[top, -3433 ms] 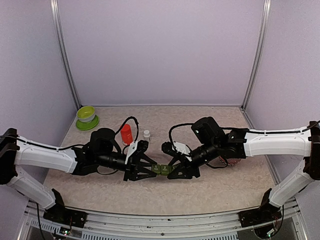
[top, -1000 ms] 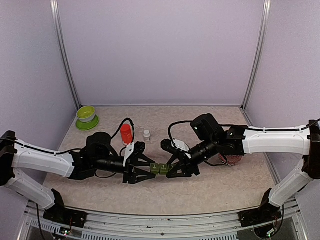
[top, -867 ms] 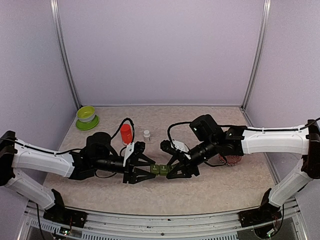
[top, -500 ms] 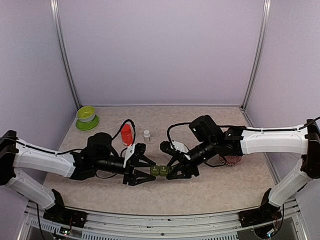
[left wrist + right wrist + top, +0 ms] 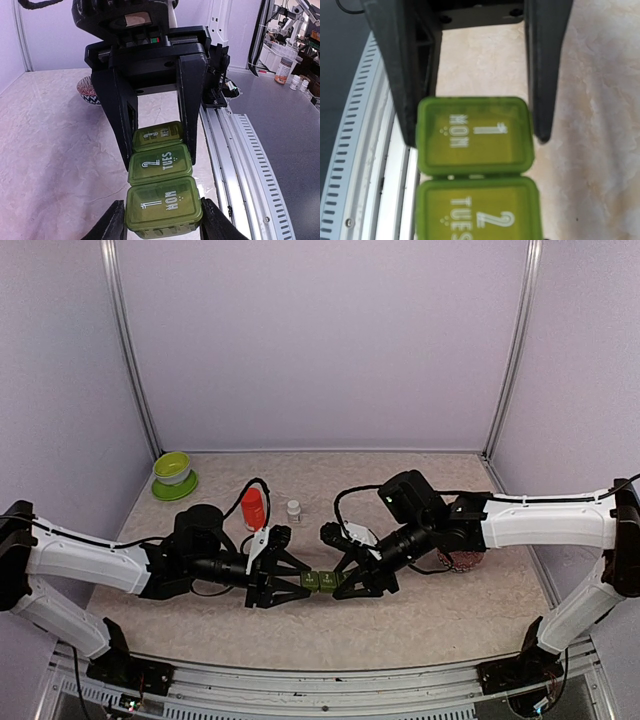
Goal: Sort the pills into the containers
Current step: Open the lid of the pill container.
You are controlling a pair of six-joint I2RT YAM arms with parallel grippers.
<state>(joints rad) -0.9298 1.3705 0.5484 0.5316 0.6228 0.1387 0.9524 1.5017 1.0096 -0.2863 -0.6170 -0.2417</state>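
Observation:
The containers [image 5: 322, 581] are a row of three dark green boxes marked MON, TUES and WED, lids closed, also seen in the left wrist view [image 5: 161, 165] and the right wrist view [image 5: 475, 137]. My left gripper [image 5: 301, 583] is part open around the MON end, its fingers [image 5: 113, 224] loose at both sides. My right gripper [image 5: 344, 580] faces it and grips the WED end; its fingers [image 5: 119, 120] flank that end. My right gripper's own fingers are out of the right wrist view. No pills show.
A red bottle [image 5: 253, 508] and a small white bottle [image 5: 293, 508] stand behind the left gripper. A lime-green bowl [image 5: 173, 472] is at the far left. A patterned bowl [image 5: 466, 560] sits behind the right arm. The table's near edge rail [image 5: 240, 150] is close.
Both grippers and the containers have hardly moved since the earliest frame. Almost nothing moved in the last second.

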